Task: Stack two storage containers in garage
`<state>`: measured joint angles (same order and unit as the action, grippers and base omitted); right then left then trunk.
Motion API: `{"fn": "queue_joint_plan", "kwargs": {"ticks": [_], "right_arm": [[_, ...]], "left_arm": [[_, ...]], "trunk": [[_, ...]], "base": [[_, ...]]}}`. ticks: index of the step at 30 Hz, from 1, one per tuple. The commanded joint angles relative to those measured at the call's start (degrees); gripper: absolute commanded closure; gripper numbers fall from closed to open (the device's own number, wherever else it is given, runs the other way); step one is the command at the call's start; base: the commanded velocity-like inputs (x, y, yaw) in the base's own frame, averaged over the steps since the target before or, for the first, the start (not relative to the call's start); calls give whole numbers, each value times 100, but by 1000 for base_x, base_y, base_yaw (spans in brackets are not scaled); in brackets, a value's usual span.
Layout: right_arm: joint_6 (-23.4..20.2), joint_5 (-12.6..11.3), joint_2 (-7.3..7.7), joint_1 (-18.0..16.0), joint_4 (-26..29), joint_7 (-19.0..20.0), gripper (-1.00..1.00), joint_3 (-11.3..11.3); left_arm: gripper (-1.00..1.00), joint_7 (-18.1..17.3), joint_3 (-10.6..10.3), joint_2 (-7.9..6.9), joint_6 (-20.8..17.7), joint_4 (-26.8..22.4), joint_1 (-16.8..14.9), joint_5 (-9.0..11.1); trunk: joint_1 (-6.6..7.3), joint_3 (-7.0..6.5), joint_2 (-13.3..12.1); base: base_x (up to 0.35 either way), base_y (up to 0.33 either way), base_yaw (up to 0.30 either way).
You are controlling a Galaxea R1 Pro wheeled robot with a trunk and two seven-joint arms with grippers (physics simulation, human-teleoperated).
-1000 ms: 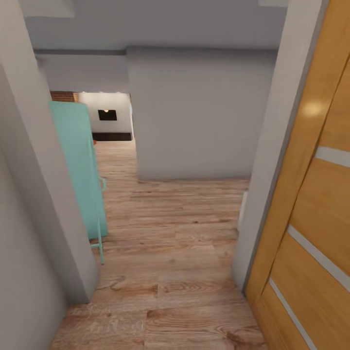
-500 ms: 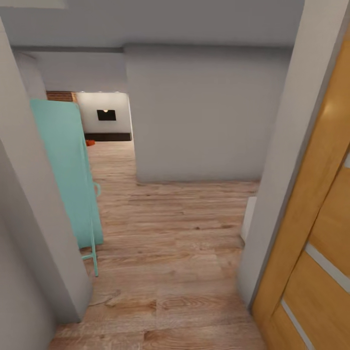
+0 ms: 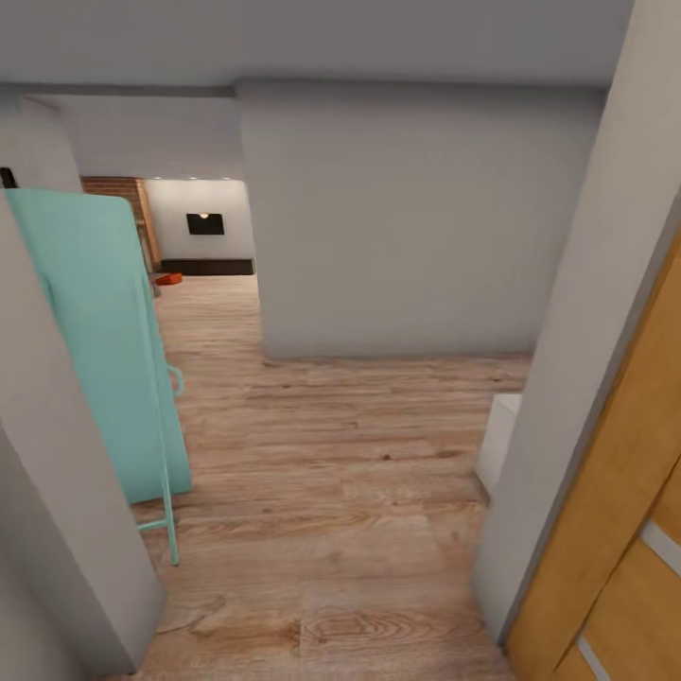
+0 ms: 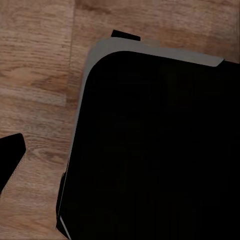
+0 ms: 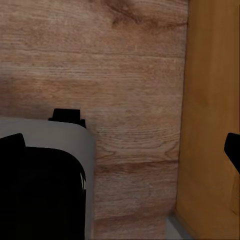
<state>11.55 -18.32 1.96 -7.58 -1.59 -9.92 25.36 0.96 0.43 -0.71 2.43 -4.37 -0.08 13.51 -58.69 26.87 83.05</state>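
Note:
Far down the wood-plank hallway, past the teal panel, a small orange-red storage container lies on the floor of the living room, beside a brick wall. It is tiny at this distance and its shape is unclear. In the left wrist view my left gripper hangs over the planks with one dark fingertip at the picture's edge, nothing held. In the right wrist view my right gripper is open, its fingertips far apart and empty.
I stand in a doorway: a grey wall edge at left, a grey frame and an orange wooden door at right. A teal panel stands ahead left, a grey wall block ahead, a low white box at right.
The whole view has moved forward through the doorway: both door edges slid outward, the wooden door fills less of the picture, and more of the orange-red container in the far room has come into sight.

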Motion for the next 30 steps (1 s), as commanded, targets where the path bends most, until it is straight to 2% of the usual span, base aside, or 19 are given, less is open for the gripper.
{"fn": "queue_joint_plan", "kwargs": {"ticks": [1,30], "right_arm": [[32,-47,-3,-6,-17,-2,-100,48],[23,-90,-3,-6,-17,-16,-100,9]], "left_arm": [[-100,9,1,1,11,-2,-1,20],[-100,9,1,1,-10,-2,-1,29]], "trunk": [[-3,5,2],[-3,5,2]], "base": [[322,0,0],[322,0,0]]}}
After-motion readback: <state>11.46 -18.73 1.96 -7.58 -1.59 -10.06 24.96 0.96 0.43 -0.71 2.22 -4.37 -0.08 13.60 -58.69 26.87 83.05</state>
